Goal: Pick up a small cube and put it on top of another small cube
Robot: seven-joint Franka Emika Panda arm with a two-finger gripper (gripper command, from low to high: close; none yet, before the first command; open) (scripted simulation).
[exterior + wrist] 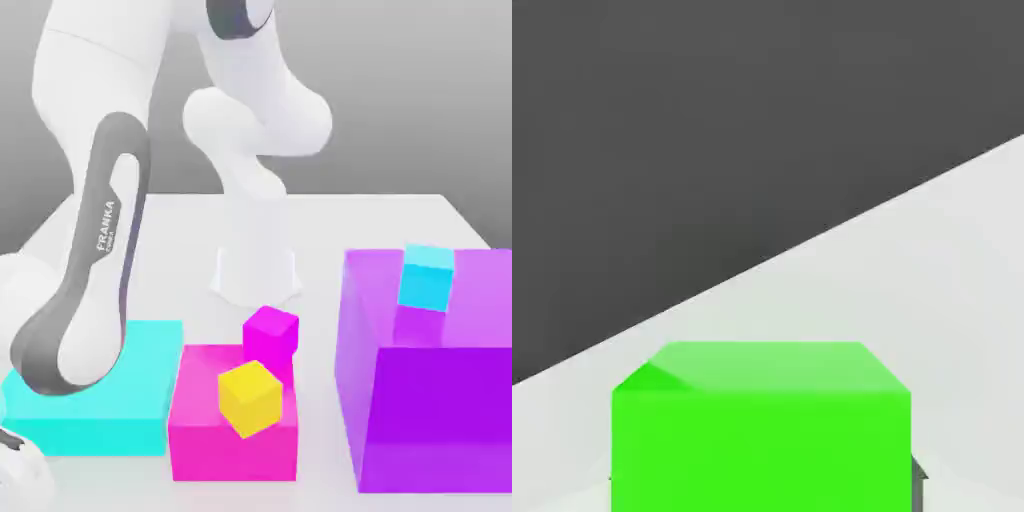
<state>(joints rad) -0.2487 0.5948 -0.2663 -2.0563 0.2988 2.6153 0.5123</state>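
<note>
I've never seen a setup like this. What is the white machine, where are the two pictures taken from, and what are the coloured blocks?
This is a simulator's render. The white machine is a robot arm, seen from a camera off the arm. The other picture comes from a camera on its hand, close to a small bright green cube on the pale table. The end effector is shut; whether it holds that cube, I cannot tell. Also there: a yellow cube and small magenta cube on a magenta block, a cyan slab, and a cyan cube on a purple block.

Yellow cube (250, 398) on magenta block (200, 420)
</note>
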